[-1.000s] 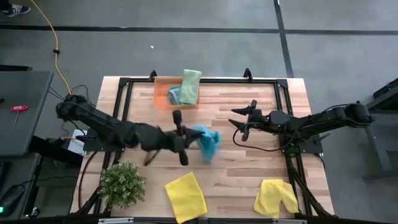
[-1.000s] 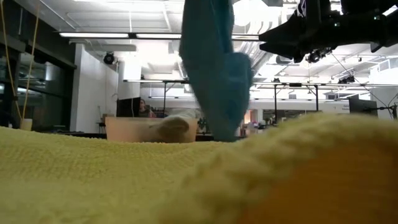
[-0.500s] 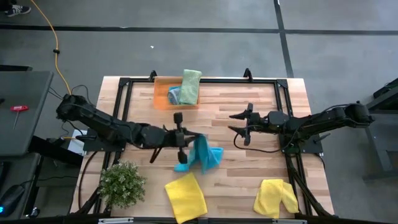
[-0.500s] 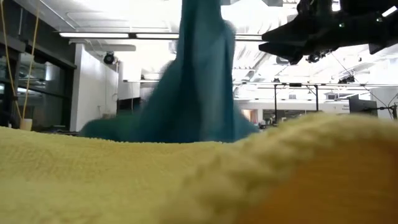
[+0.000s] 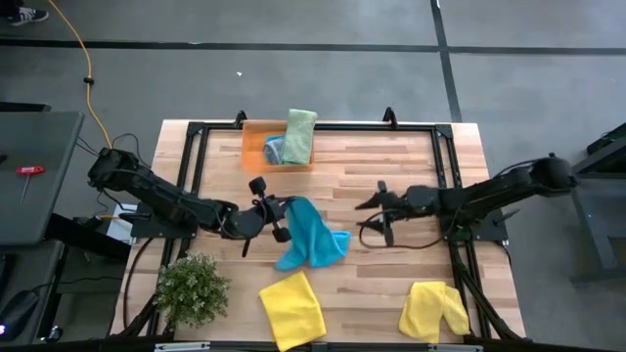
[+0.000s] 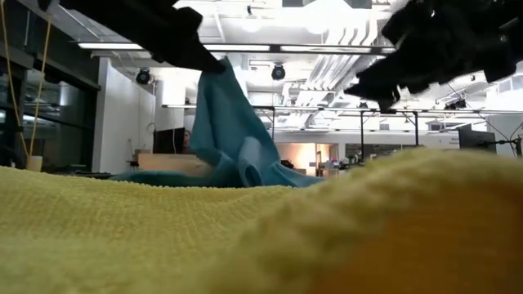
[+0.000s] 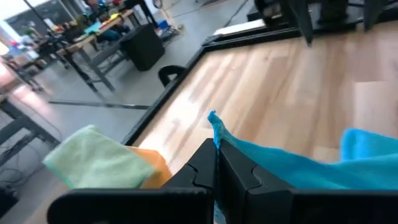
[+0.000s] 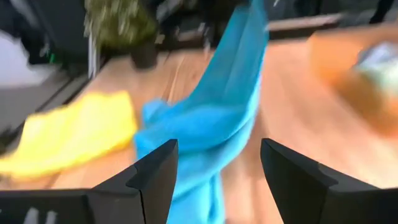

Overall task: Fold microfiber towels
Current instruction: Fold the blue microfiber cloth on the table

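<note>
The left tool (image 5: 277,217) is clamped on a corner of a soft teal towel (image 5: 311,238), which drapes in limp folds onto the middle of the wooden slat surface (image 5: 391,284). The right tool (image 5: 375,212) hangs just right of it, fingers spread, holding nothing. The far orange tray (image 5: 256,149) holds a folded light green towel (image 5: 299,135). Two yellow towels (image 5: 291,309) (image 5: 433,310) lie at the near edge.

Teal-blue towel (image 5: 311,238), two yellow towels (image 5: 291,309), light green towel (image 5: 299,135), orange tray (image 5: 256,150).
</note>
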